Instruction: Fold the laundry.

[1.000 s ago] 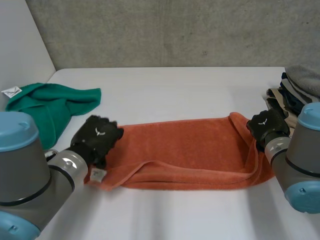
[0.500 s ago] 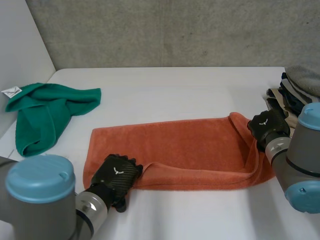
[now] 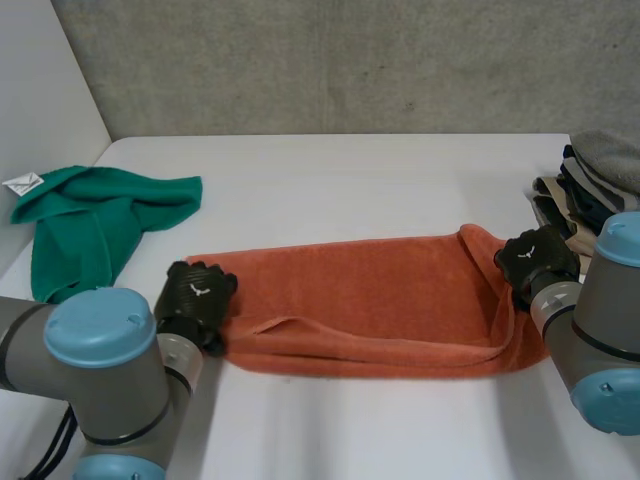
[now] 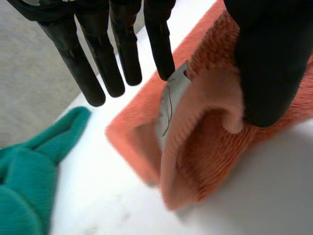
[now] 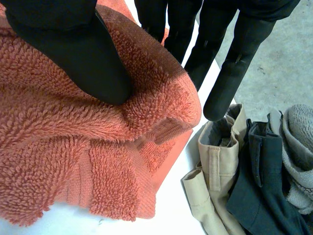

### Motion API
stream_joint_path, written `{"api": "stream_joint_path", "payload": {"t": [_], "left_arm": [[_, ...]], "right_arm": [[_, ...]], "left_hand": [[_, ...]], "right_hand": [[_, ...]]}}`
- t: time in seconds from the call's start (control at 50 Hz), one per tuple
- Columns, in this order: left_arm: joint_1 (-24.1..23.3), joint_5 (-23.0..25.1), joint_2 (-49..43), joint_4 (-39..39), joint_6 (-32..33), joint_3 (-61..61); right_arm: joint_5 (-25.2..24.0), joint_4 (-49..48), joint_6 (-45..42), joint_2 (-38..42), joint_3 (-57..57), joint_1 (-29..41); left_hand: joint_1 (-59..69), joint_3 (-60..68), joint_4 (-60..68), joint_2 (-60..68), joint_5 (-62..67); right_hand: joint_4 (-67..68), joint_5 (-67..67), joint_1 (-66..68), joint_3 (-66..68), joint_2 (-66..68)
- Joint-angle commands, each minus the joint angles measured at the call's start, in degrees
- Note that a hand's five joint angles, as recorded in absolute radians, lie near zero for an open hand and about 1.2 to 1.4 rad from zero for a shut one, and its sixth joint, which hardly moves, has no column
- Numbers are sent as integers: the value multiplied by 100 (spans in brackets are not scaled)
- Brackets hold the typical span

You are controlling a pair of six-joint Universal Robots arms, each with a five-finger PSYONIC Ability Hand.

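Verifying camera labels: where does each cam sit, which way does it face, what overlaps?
Head view: behind and between the arms, looking down at the table; both arms, left hand and right hand on the orange towel.
Left wrist view: on the left wrist, along the palm; own fingers and thumb open around a towel corner.
Right wrist view: likewise on the right wrist; own fingers and thumb pinch the other end.
Shared: towel in all; green cloth in head and left wrist.

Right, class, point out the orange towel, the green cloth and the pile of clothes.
orange towel (image 3: 370, 285): head view, middle of its upper layer.
green cloth (image 3: 95, 210): head view, its bunched middle.
pile of clothes (image 3: 606, 158): head view, grey garment on top.
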Motion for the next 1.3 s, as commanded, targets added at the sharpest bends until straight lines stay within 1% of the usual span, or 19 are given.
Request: {"api": "stream_joint_path", "payload": {"t": [0.02,0.06,0.16,0.28,0.38,0.5,0.58,0.66,0.74,0.8,0.86,0.94,0.96,0.98,1.0,1.04,1.06,1.12,1.3], "left_arm": [[195,45,824,-35,300,-306],[204,98,1001,-70,300,-351],[221,405,1668,-544,317,-430],[511,818,3057,-1677,308,-202],[941,1564,3813,-2844,300,385],[1732,2356,3736,-3682,247,809],[2032,2621,2903,-3700,151,870],[1997,2577,1787,-3577,150,1203],[1744,2384,382,-3376,133,2264],[1540,2156,-113,-3235,150,3013],[1478,1813,-465,-2683,115,3962],[1452,1610,-466,-1225,19,4553],[1426,1610,-457,-848,-34,4562],[1391,1575,-405,0,-147,4536],[1390,1540,-361,383,-218,4518],[1373,1418,-125,1348,-455,4361],[1382,1365,-19,1545,-526,4255],[1452,1250,306,1749,-693,3887],[1487,1294,343,1310,-764,2665]], "right_arm": [[0,71,-34,-30,27,-14],[9,123,-60,-108,79,-40],[9,536,-183,-538,185,-49],[-17,1835,-578,-1926,97,-84],[-122,3110,-1027,-2955,-341,-462],[-676,4157,-1229,-3378,-905,-700],[-878,4246,-1229,-3169,-879,-778],[-852,4149,-1203,-2071,-1036,-858],[-589,3685,-1089,-1183,-1572,-726],[-150,2929,-931,-751,-2125,-560],[202,1963,-860,-391,-2784,-384],[238,373,-808,-302,-3199,-173],[229,22,-790,-320,-3208,-146],[220,-356,-755,-337,-3208,-120],[203,-1091,-668,-390,-3182,-111],[211,-1623,-597,-425,-3111,-102],[159,-1999,-571,-469,-3007,-111],[62,-2091,-535,-548,-2848,-111],[-482,-1258,-228,-619,-1663,-102]], "left_hand": [[3505,3523,3486,3536,3586],[4840,4857,4820,4871,4920],[4848,4865,4828,4879,4928],[4848,4865,4828,4879,4928],[4848,4865,4828,4879,4928],[4848,4865,4828,4879,4928],[4848,4865,4828,4879,4928],[4848,4865,4828,4879,4928],[4848,4865,4828,4879,4928],[4848,4865,4828,4879,4928],[4848,4865,4828,4879,4928],[4848,4865,4828,4879,4928],[4848,4865,4828,4879,4928],[4848,4865,4828,4879,4928],[4848,4865,4828,4879,4928],[4848,4865,4828,4879,4928],[4848,4865,4828,4879,4928],[4848,4865,4828,4879,4928],[4848,4865,4828,4879,4928]], "right_hand": [[1057,1143,1412,1045,1091],[1073,1160,1429,1062,1108],[1258,1344,1614,1247,1292],[1309,1395,1665,1297,1343],[1275,1362,1631,1264,1310],[1309,1395,1665,1297,1343],[1309,1395,1665,1297,1343],[1326,1412,1681,1314,1360],[1376,1462,1732,1364,1410],[1471,1557,1827,1460,1506],[1471,1557,1827,1460,1506],[1471,1557,1827,1460,1506],[1471,1557,1827,1460,1506],[1471,1557,1827,1460,1506],[1471,1557,1827,1460,1506],[1471,1557,1827,1460,1506],[1471,1557,1827,1460,1506],[1471,1557,1827,1460,1506],[1471,1557,1827,1460,1506]]}}
